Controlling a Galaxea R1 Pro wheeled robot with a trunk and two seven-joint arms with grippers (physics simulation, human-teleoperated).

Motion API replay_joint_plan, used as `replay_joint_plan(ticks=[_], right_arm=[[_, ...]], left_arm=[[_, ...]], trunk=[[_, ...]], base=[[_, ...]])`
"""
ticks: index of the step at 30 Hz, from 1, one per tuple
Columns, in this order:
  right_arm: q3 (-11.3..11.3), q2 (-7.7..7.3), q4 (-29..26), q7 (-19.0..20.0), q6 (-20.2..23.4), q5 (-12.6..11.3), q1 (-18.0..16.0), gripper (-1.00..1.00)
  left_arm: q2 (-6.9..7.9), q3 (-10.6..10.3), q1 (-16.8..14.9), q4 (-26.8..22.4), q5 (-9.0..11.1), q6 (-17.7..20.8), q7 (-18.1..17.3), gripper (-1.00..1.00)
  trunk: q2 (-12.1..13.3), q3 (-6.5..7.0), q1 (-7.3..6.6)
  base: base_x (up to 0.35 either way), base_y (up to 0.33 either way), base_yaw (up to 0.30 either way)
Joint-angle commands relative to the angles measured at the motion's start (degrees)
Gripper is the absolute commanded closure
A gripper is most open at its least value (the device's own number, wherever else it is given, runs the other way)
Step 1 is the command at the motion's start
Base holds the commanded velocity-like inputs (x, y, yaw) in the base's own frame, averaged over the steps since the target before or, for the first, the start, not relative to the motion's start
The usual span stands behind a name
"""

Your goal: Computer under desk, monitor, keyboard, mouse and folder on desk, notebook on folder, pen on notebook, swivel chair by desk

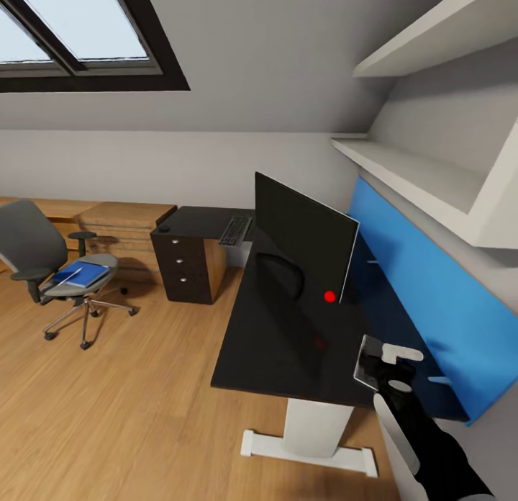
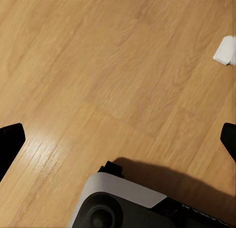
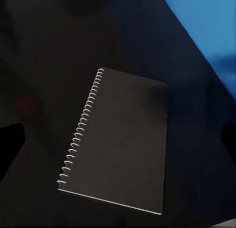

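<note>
Hanging over the near right end of the shiny black surface (image 1: 288,342), the right claw (image 1: 385,364) is spread wide, with its dark tips at both sides of the right wrist view and nothing between them. Under it lies the notebook (image 3: 120,144), thin, flat and dark grey, with a row of small silver rings down one long side. Its long side runs at a slant to the blue wall panel (image 1: 432,285), and there is bare black top all around it. Farther along the surface stands the monitor (image 1: 302,238), a wide thin black screen with a red dot at its low corner, turned at a slant. Past it the flat keyboard (image 1: 235,229) lies on the far part of the surface, and a small black mouse (image 1: 164,228) sits near the corner above the black drawers (image 1: 183,263). Well apart, out on the smooth wooden floor (image 1: 129,400), is the grey padded swivel chair (image 1: 54,271). The bright blue folder (image 1: 80,275) lies flat on its seat with the thin white pen (image 1: 67,276) across it. The left claw (image 2: 118,139) is also wide and holds nothing, and it hangs over bare wooden floor with lots of room.
</note>
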Motion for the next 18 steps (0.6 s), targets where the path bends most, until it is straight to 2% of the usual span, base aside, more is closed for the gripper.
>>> replay_joint_plan(ticks=[1, 4, 5, 7, 12, 13, 18], right_arm=[[0.19, -0.06, 0.79, 0.01, 0.15, -0.27, -0.06, -1.0], [0.13, -0.04, 3.88, 2.17, -0.17, 0.06, -0.15, -1.0], [0.05, -0.07, 7.05, 4.97, -1.55, 0.17, -0.41, -1.0], [0.02, -0.08, 9.13, 6.39, -2.56, 0.25, -0.88, -1.0], [0.0, -0.13, 11.83, 7.23, -3.19, 0.29, -1.9, -1.0], [-0.01, -0.21, 14.15, 7.38, -3.45, 0.3, -2.99, -1.0], [-0.01, -0.96, 18.25, 7.88, -5.56, 0.23, -4.78, -1.0]], left_arm=[[0.03, -0.2, 0.0, -0.1, 0.6, -0.24, 0.32, -1.0], [0.02, -0.2, 0.0, -0.16, 0.6, -0.24, 0.31, -1.0], [0.07, -0.2, 0.0, -0.19, 0.6, -0.24, 0.31, -1.0], [0.14, -0.2, 0.0, -0.2, 0.6, -0.24, 0.3, -1.0], [0.18, -0.13, 0.0, -0.2, 0.6, -0.24, 0.42, -1.0], [0.18, -0.12, 0.0, -0.2, 0.6, -0.24, 0.46, -1.0], [0.19, -0.11, 0.0, -0.2, 0.6, -0.31, 0.47, -1.0]], trunk=[[-0.05, -0.06, 0.02], [-0.05, -0.06, 0.02], [-0.05, -0.06, 0.02], [-0.05, -0.06, 0.02], [-0.05, -0.06, 0.02], [-0.05, -0.06, 0.02], [-0.05, -0.06, 0.02]], base=[[0.035, -0.015, 0.0], [0.067, -0.008, 0.0], [0.249, -0.002, 0.0], [0.229, -0.001, 0.0], [0.09, 0.0, 0.0], [0.145, 0.0, 0.0], [0.234, 0.0, 0.0]])
